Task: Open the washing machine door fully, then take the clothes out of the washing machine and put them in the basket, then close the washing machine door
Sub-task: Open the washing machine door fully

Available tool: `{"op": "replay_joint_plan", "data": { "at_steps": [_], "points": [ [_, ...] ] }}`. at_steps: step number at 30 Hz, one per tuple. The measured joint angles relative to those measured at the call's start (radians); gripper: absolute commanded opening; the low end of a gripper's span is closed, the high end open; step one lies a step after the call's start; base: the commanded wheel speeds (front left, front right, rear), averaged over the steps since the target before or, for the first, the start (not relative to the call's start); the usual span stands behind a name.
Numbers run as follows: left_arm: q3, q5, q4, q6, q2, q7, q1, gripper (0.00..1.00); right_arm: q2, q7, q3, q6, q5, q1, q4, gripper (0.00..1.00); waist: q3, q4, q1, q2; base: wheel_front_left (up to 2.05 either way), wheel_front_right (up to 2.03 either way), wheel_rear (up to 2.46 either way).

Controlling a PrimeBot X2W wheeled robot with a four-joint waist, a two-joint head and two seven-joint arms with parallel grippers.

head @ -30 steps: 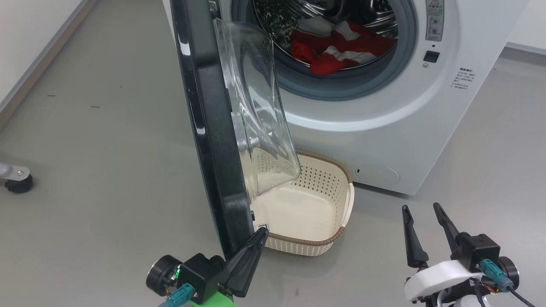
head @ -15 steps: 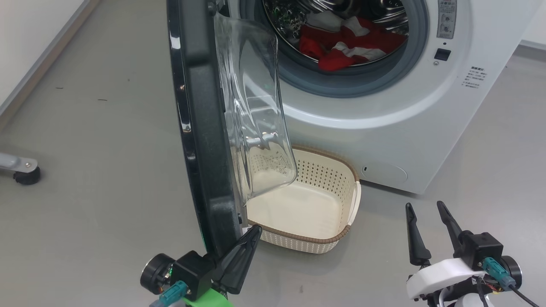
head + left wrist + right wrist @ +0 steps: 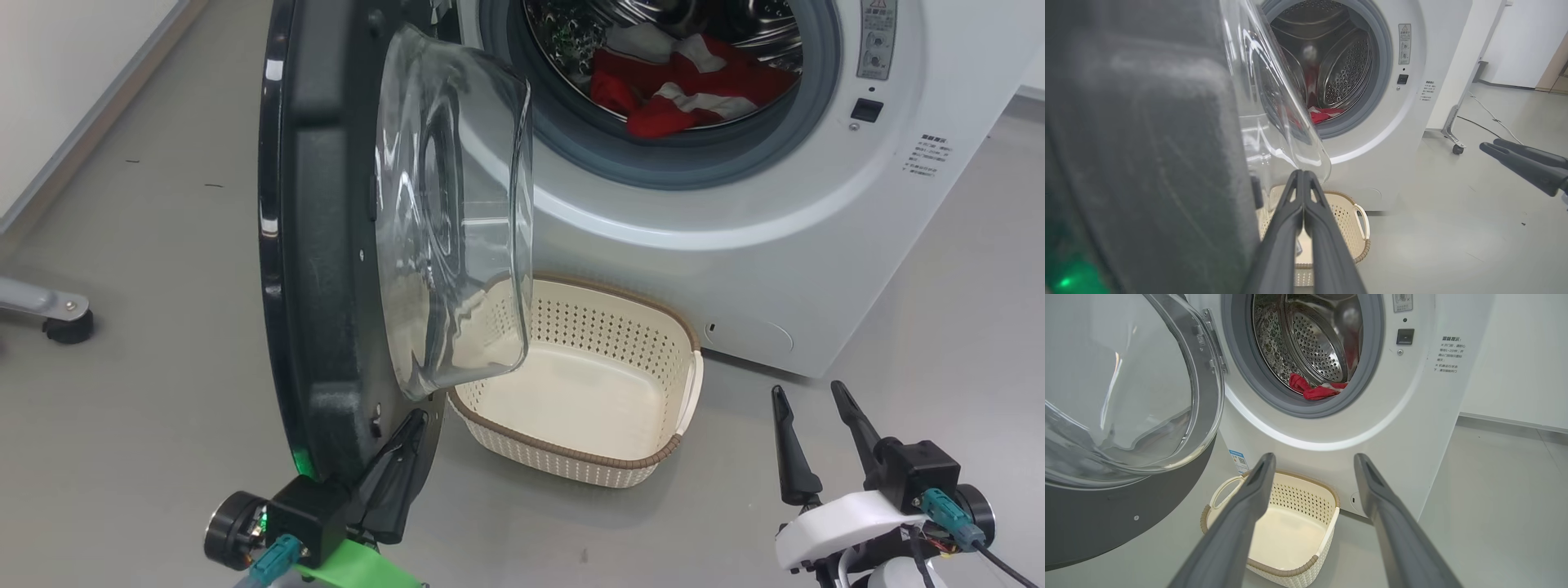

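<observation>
The washing machine (image 3: 816, 212) stands open, and its door (image 3: 318, 245) hangs out to the left with the glass bowl facing the basket. Red and white striped clothes (image 3: 694, 90) lie in the steel drum. The cream basket (image 3: 563, 452) sits on the floor below the opening with nothing in it. My left gripper (image 3: 412, 425) is shut with nothing between its fingers, tips pressed against the door's lower inner face; the left wrist view shows the left gripper (image 3: 1303, 173) beside the door (image 3: 1147, 143). My right gripper (image 3: 806, 389) stands open right of the basket, apart from it, aimed in the right wrist view (image 3: 1314, 457) over the basket (image 3: 1290, 535).
A grey caster foot (image 3: 65, 322) rests on the floor far left, near the wall's baseboard (image 3: 73, 98). Right of the washer stands a wheeled metal leg (image 3: 1455, 134) with a cable trailing on the floor. Grey floor spreads around the basket.
The door has swung further out to the left, and my left gripper has moved left with it. The head camera shifted a little. The right gripper has stayed in place.
</observation>
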Motion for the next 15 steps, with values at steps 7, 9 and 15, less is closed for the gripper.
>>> {"op": "replay_joint_plan", "data": {
  "at_steps": [7,9,15],
  "points": [
    [0.056,0.000,0.007,0.040,0.018,-0.012,0.013,0.00,0.000,0.000,-0.002,0.000,0.000,0.000,0.000,1.00,-0.003,0.010,0.0000,0.0000,0.00,0.00,0.00],
    [0.078,0.000,0.009,0.049,0.022,-0.016,0.017,0.00,0.000,0.000,-0.002,0.000,0.000,0.000,0.000,1.00,-0.003,0.012,0.0000,0.0000,0.00,0.00,0.00],
    [0.138,-0.004,0.021,0.062,0.036,-0.035,0.021,0.00,0.000,0.000,-0.013,-0.001,0.000,0.000,0.000,1.00,0.002,0.013,0.0000,0.0000,0.00,0.00,0.00]
  ]
}}
